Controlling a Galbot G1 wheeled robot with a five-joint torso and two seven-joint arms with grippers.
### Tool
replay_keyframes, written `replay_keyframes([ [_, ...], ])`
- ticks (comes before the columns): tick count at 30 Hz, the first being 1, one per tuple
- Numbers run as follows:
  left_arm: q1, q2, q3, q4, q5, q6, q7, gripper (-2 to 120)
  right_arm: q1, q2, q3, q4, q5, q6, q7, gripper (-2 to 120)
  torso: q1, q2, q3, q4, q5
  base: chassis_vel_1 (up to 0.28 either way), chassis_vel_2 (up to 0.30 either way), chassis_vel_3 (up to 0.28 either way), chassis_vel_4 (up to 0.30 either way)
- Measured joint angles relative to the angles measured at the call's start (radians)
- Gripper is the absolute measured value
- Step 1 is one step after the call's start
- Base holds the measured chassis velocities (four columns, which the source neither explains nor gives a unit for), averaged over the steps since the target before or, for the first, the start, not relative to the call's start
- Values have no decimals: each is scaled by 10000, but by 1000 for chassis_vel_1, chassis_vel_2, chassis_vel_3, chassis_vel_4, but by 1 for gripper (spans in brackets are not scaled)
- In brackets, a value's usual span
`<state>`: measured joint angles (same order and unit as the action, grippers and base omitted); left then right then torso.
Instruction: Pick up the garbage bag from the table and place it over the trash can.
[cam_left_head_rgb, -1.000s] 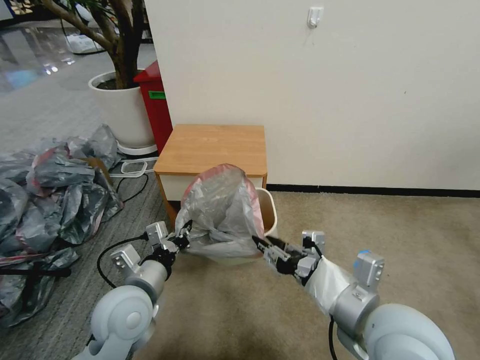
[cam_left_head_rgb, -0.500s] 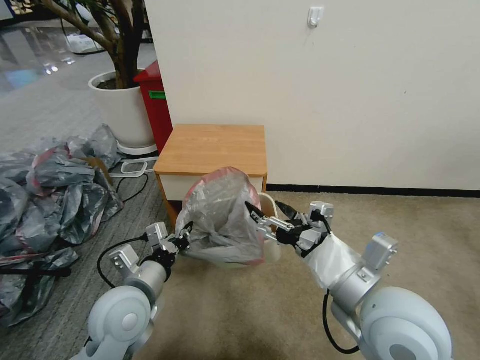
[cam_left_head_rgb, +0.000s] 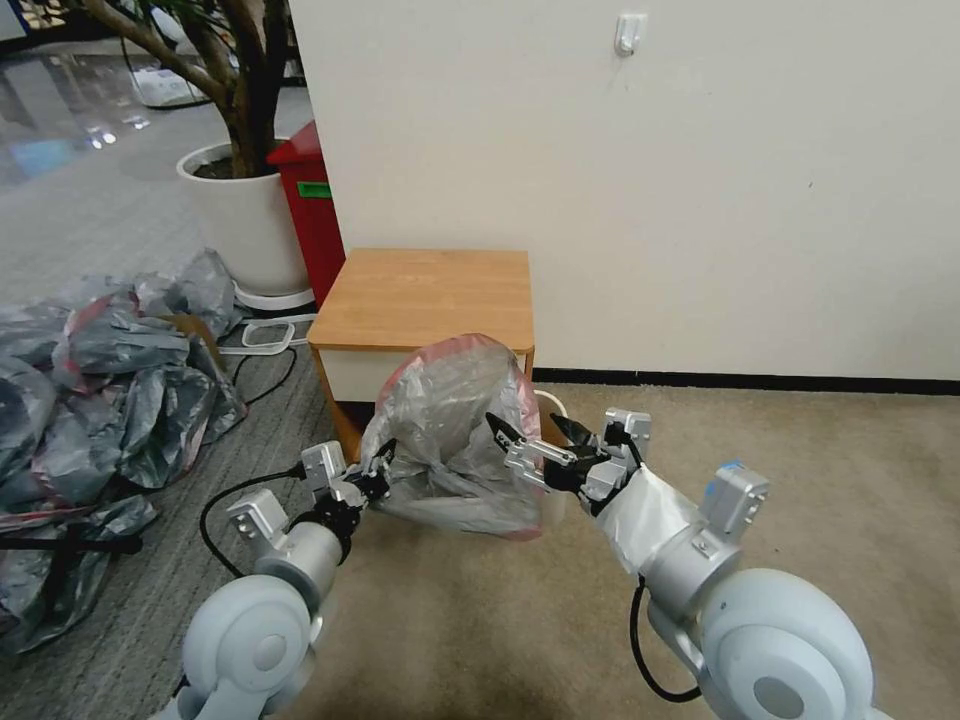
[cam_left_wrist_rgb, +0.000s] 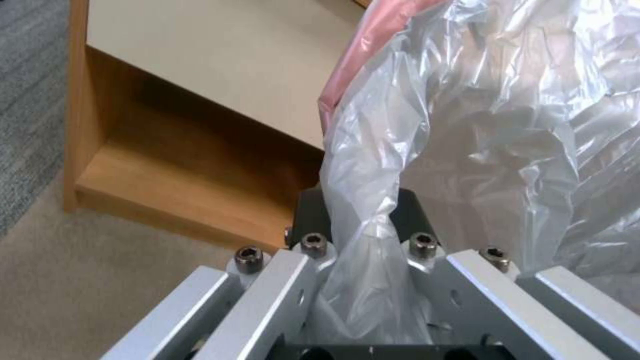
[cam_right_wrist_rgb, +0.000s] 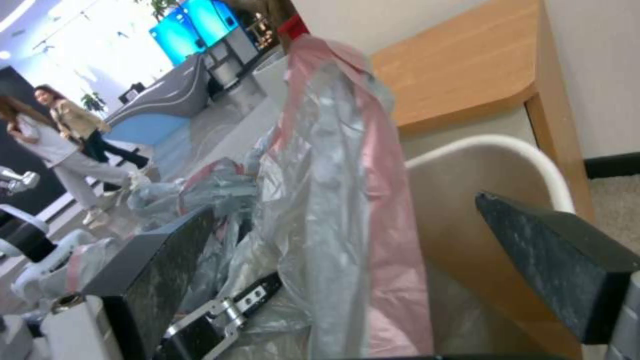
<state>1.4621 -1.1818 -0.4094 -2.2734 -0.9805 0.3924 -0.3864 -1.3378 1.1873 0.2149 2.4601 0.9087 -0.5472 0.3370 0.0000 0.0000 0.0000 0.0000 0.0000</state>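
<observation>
garbage bag (cam_left_head_rgb: 455, 430) over trash can (cam_left_head_rgb: 548, 405), before the table (cam_left_head_rgb: 425, 295).

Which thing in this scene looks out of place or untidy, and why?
The garbage bag looks odd: it billows above the trash can rather than lining it, pinched by the left gripper, with the right gripper open astride its pink rim. A heap of grey bags litters the floor left of the table.
</observation>
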Motion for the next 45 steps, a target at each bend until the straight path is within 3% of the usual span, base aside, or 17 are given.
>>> replay_keyframes([
  [4,47,-17,-1,-38,17,-2,18,7,17,39,-51,-98,6,0,0,97,0,0,0,0,0,0,0,0,0],
  [25,110,-157,9,-43,-144,-5,19,7,-123,166,13,-44,-89,65,-49,18,0,0,0,1,0,0,0,0,0],
  [31,102,-175,-19,30,-160,8,23,7,-147,51,269,150,-41,94,-43,0,0,0,0,0,0,0,0,0,0],
  [45,382,-203,-121,-110,-167,107,293,7,361,-389,1228,6,1135,48,654,0,0,0,0,0,1,0,0,0,0],
])
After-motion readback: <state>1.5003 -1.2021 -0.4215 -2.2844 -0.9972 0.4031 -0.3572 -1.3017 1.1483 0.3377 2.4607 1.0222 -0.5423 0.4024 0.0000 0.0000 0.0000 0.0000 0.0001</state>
